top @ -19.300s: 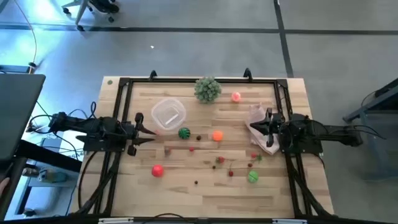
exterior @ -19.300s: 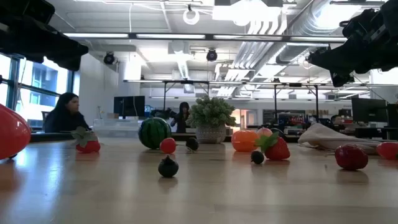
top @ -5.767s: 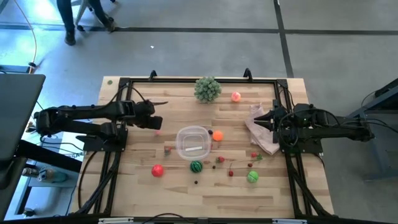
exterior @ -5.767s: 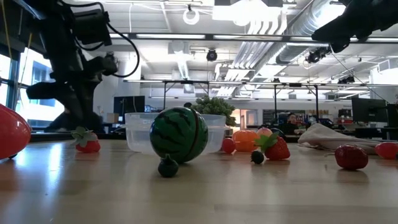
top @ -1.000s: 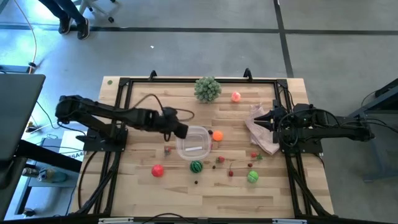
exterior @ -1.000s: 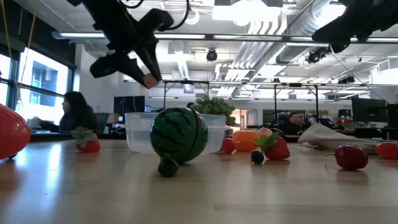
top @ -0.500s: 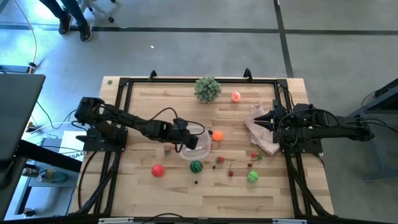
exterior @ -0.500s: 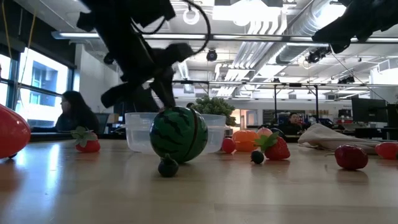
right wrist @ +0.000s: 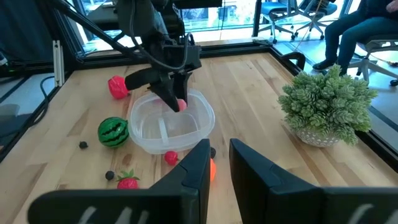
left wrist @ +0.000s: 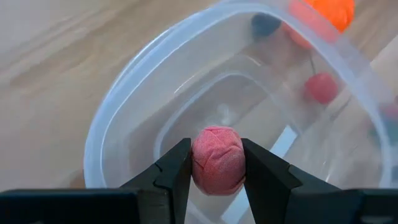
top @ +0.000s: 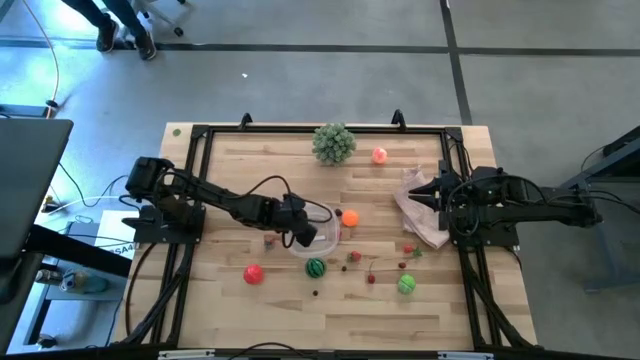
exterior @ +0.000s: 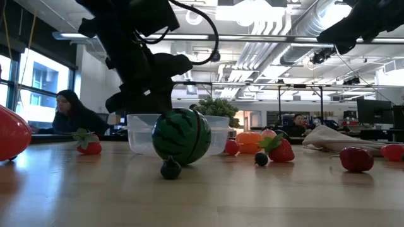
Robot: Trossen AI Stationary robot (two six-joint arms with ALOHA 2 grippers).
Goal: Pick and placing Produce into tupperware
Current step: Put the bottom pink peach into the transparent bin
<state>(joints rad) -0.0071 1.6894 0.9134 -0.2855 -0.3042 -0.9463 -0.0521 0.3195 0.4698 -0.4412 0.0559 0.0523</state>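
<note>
An open-plan office: desks with monitors (exterior: 131,107), seated people (exterior: 72,113), office chairs (right wrist: 283,25), exposed ceiling ducts (exterior: 278,25).

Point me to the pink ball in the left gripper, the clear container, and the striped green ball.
pink ball (left wrist: 217,159): left wrist view, middle of its front face, between the fingers.
clear container (left wrist: 124,93): left wrist view, on its rim.
striped green ball (exterior: 182,136): low view, centre of the ball.

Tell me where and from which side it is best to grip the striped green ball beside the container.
Probably across the middle of the striped green ball, coming straight down from above. It is round, so no side is better, and the tupperware crowds one flank, while its top is free.
</note>
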